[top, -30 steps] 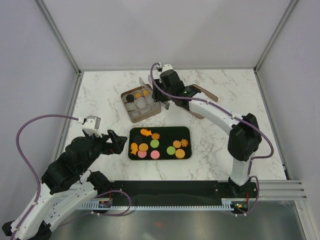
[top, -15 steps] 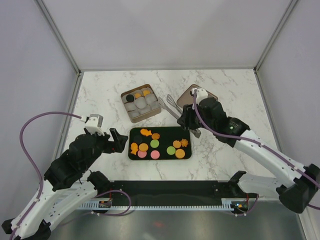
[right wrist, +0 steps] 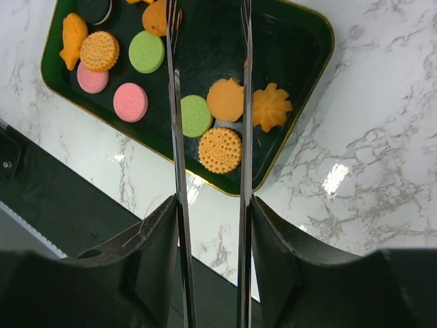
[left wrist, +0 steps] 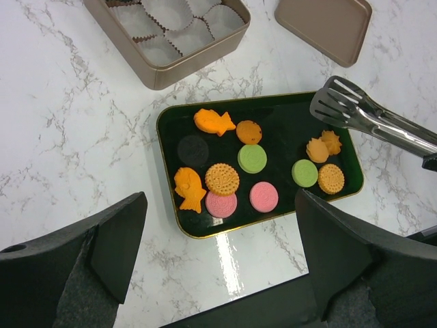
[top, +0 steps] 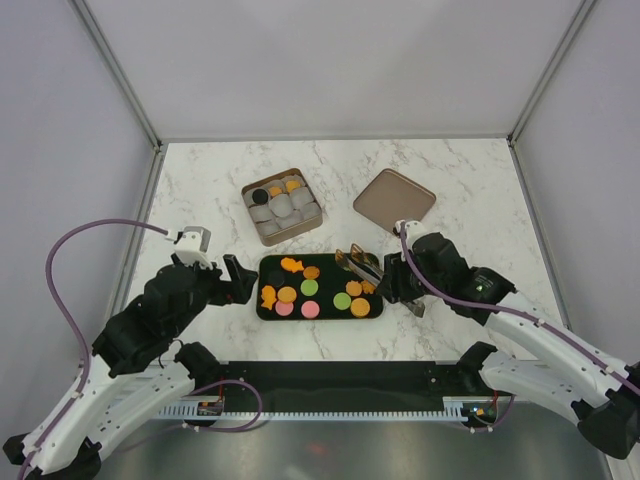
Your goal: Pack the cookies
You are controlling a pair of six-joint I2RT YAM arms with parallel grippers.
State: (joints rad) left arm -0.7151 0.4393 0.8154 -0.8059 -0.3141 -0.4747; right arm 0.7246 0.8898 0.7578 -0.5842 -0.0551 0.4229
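Observation:
Several cookies (top: pixel 310 290) lie on a black tray (top: pixel 335 268): round discs in orange, green, pink and black, plus orange fish and flower shapes (left wrist: pixel 205 121). My right gripper (right wrist: pixel 212 212) holds metal tongs (right wrist: pixel 174 102), one finger pressing each arm. The tongs (left wrist: pixel 355 116) reach over the tray's right end, above the orange cookies (left wrist: pixel 322 147), with their tips out of the right wrist view. My left gripper (left wrist: pixel 220 225) hangs open and empty over the marble left of the tray. A brown tin (top: pixel 283 205) with pale paper cups holds a black cookie (top: pixel 262 194) and orange ones (top: pixel 291 185).
The tin's lid (top: pixel 394 198) lies flat on the marble behind the tray's right end. A dark rail (top: pixel 340 375) runs along the table's near edge. Grey walls close in the table at the back and both sides.
My right arm has swung with the tongs from over the tin back to the tray's right end. The left gripper has crept slightly toward the tray.

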